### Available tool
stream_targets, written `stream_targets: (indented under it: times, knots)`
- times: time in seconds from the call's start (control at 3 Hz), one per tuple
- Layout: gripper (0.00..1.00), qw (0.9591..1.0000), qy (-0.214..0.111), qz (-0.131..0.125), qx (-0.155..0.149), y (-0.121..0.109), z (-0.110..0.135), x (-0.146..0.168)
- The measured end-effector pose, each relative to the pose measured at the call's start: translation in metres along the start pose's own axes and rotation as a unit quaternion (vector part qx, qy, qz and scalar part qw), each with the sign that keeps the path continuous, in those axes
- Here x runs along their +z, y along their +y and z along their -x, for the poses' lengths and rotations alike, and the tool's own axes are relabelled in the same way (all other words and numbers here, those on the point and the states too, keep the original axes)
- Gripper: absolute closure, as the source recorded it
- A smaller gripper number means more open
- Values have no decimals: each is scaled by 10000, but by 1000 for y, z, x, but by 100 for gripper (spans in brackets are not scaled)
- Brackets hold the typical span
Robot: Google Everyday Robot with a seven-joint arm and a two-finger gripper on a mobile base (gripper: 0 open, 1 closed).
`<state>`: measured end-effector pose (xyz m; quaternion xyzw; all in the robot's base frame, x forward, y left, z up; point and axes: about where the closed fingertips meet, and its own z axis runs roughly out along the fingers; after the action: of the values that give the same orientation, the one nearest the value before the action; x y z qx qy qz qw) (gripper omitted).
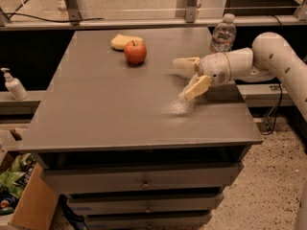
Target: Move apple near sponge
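Observation:
The red-orange apple point(135, 51) stands on the grey table point(110, 109) near its far edge. The pale yellow sponge point(123, 41) lies just behind it to the left, touching or almost touching it. My gripper point(183, 79) hangs over the right part of the table, well to the right of the apple. Its two cream fingers are spread apart and hold nothing. The white arm point(273, 56) reaches in from the right.
A clear plastic water bottle point(223, 33) stands at the table's far right corner, behind the gripper. A soap dispenser point(13, 85) stands on a low shelf to the left. Drawers sit under the table, and a cardboard box point(29, 205) is at the lower left.

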<state>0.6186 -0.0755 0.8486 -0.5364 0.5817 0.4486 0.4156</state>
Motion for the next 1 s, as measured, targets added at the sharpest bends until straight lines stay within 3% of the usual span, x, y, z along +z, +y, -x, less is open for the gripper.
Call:
stream_targets:
  times: [0.33, 0.67, 1.0]
  knots:
    - [0, 9991, 59, 409, -14, 19, -2, 2]
    - [0, 9991, 59, 410, -14, 19, -2, 2]
    - [0, 9990, 261, 277, -220, 14, 2, -4]
